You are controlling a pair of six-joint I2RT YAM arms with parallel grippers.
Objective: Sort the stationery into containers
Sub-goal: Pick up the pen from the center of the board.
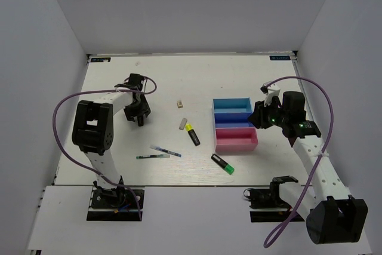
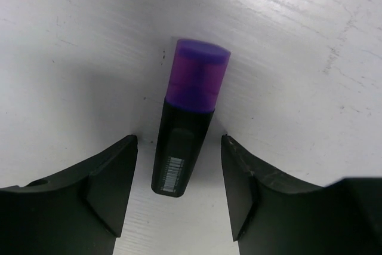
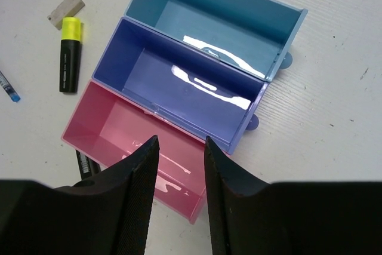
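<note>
Sitting at about 3 o'clock from the table's [image 1: 119, 82] middle, the three joined trays run in a row: light blue tray [image 1: 231, 100] at 12 o'clock, dark blue tray [image 1: 231, 125] in the middle, pink tray [image 1: 236, 146] at 6 o'clock. The right wrist view looks straight into them and shows all three bare inside, only glare on their floors. The right gripper [image 3: 177, 147] hangs over the pink tray's near end, its jaws partly apart with nothing between them. All the stationery lies loose on the table. The yellow-capped highlighter [image 1: 192, 134] is at 9 o'clock from the pink tray, with the greyish eraser [image 1: 184, 123] just beside its cap. The green-capped highlighter [image 1: 222, 163] lies at 7 o'clock from that tray, the tan block [image 1: 179, 104] at 9 o'clock from the light blue one, and two thin pens [image 1: 160, 153] further toward 8 o'clock. Only the left wrist view shows a purple-capped highlighter [image 2: 191, 117] lying flat on the table; in the top view the left gripper [image 1: 140, 117] hides it. That gripper's jaws stand spread to either side of the highlighter's black body, with a gap on both sides. The right wrist view misses the tan block.
</note>
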